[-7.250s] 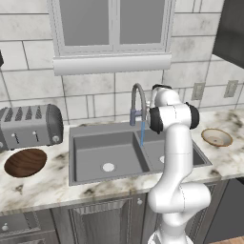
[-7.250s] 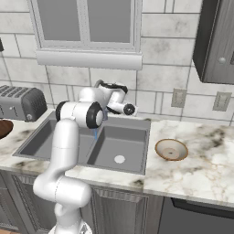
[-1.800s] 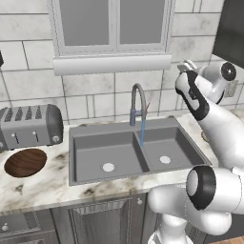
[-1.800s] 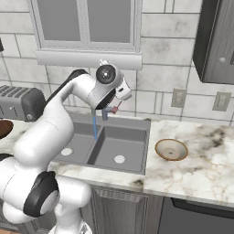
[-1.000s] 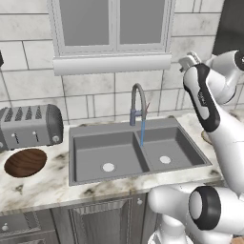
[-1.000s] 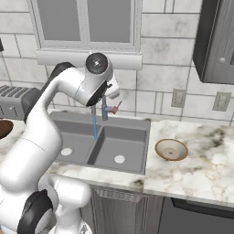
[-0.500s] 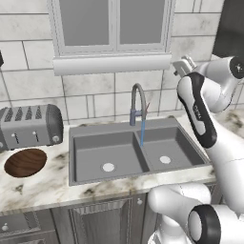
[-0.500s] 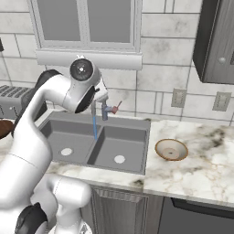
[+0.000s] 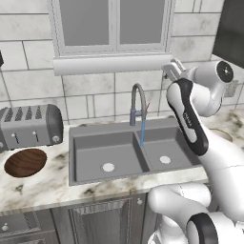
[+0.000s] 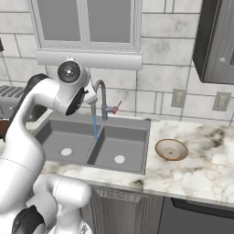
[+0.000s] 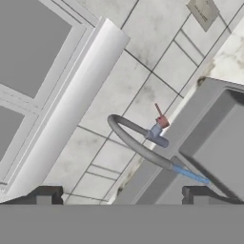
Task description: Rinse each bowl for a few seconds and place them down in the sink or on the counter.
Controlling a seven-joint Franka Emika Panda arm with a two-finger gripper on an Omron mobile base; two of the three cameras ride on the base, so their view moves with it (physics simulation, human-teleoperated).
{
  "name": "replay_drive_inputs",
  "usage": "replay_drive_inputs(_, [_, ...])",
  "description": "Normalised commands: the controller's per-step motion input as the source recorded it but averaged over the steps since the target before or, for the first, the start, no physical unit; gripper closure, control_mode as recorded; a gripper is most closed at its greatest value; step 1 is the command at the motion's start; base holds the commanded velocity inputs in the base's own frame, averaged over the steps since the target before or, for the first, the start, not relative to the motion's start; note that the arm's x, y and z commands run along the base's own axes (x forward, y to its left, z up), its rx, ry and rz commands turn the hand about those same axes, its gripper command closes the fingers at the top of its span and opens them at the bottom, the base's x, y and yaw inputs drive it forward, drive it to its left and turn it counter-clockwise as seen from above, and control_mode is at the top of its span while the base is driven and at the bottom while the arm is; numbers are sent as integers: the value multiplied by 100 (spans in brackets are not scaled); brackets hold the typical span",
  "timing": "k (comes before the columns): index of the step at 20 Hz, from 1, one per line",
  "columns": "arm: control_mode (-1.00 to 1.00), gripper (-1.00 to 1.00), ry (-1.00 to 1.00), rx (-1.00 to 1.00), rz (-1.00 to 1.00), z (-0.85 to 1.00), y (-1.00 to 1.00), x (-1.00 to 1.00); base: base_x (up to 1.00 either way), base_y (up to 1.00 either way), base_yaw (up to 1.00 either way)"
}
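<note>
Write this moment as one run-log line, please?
pincer: open, empty | tap: running | dark bowl: counter, left | tan bowl: counter, right

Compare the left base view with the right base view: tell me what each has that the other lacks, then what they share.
Left base view alone: a full view of a dark brown wood-grain bowl on the counter beside the grey slotted toaster. Right base view alone: a full view of a pale tan bowl with a whitish inside on the marble-look counter, and two wall outlets. Both: the grey double-basin sink and the curved grey tap running a blue stream.
</note>
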Motion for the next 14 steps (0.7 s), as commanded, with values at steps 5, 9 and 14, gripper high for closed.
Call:
replay_drive_inputs(5, [-100, -100, 5, 3, 1, -7, 34, 0, 0, 0, 0])
replay_drive_inputs(9, [-100, -100, 5, 4, 1, -8, 34, 0, 0, 0, 0])
replay_drive_inputs(14, [-100, -100, 4, 4, 1, -11, 31, 0, 0, 0, 0])
